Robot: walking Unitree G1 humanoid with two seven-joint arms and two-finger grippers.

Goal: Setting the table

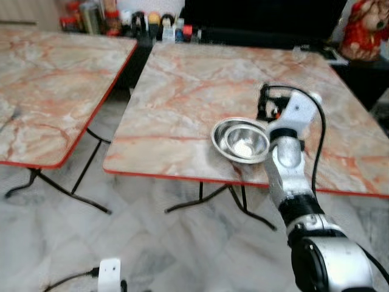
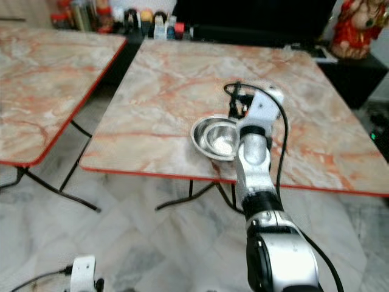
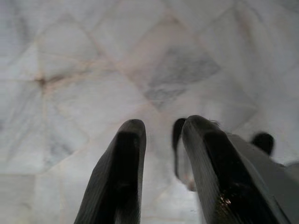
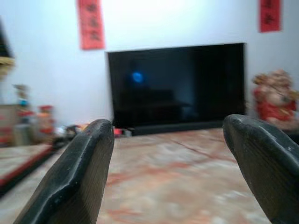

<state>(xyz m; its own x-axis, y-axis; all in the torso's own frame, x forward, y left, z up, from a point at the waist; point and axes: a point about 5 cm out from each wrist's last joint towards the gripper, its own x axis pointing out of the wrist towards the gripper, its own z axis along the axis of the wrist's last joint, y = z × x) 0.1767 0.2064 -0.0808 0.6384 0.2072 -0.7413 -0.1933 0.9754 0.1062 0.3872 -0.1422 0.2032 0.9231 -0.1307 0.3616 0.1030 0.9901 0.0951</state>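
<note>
steel bowl (image 1: 240, 140) sits upright on the marble-pattern table (image 1: 182, 97), near its front red edge; the right arm reaches over the table just beside the bowl. right gripper (image 4: 173, 163) fingers spread wide with nothing between them, pointing across the tabletop toward a dark tv screen (image 4: 177, 84). left gripper (image 3: 161, 172) hangs over the pale floor tiles (image 3: 140, 60), fingers slightly parted, empty.
</note>
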